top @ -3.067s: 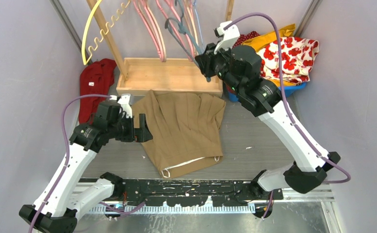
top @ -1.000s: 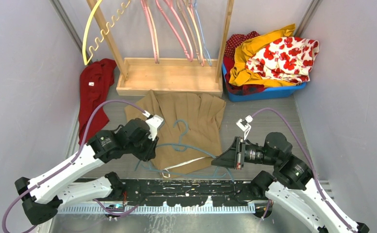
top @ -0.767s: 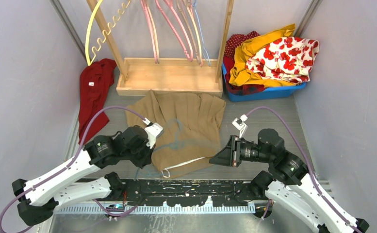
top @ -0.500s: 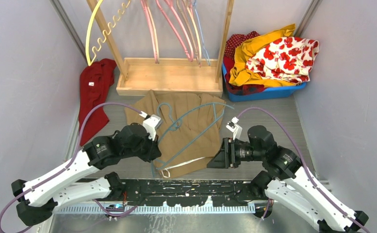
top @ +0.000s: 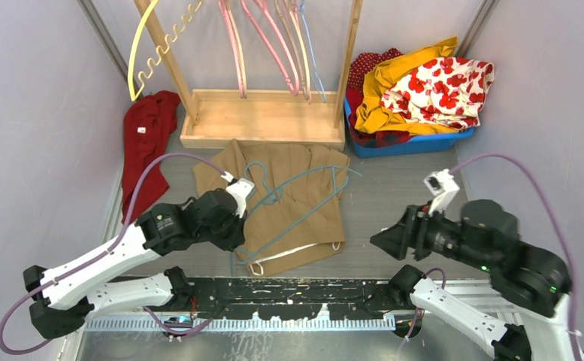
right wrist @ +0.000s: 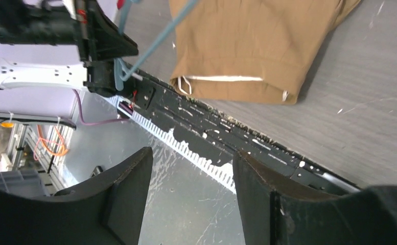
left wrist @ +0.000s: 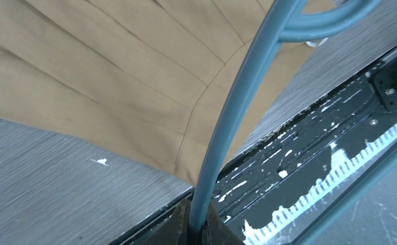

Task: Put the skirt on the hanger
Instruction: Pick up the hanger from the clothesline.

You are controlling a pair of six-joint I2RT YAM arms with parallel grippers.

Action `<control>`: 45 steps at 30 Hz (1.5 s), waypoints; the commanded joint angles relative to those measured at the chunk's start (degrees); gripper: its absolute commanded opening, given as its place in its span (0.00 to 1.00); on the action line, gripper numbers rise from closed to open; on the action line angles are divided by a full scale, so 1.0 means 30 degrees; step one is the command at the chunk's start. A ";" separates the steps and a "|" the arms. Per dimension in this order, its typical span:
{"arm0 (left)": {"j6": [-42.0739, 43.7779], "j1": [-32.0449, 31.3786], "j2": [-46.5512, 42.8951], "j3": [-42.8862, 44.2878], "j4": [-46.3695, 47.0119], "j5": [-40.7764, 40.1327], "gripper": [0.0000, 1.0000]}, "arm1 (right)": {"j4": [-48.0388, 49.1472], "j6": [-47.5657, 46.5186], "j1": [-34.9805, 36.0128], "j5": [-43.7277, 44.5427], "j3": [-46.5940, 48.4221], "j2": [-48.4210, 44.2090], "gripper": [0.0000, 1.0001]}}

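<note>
Top external view: right claw (top: 379,239) has spread and withdrawn right, leaving the hanger (left wrist: 239,104) pinched by the left claw (top: 232,226) alone, over the skirt (top: 315,233) lying mid-surface (top: 401,203), not yet hung.

The right gripper (top: 379,239) (jaws now apart) has released the blue hanger (left wrist: 237,107) and pulled back rightward.

Robot lab cell, grey panel walls (top: 40,113), clothes rack (top: 262,116)
</note>
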 commanded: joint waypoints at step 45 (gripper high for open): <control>0.1622 -1.2779 0.5224 0.6000 -0.2359 -0.9629 0.00 | 0.3311 -0.4911 0.1278 -0.9693 -0.0438 0.7399 0.49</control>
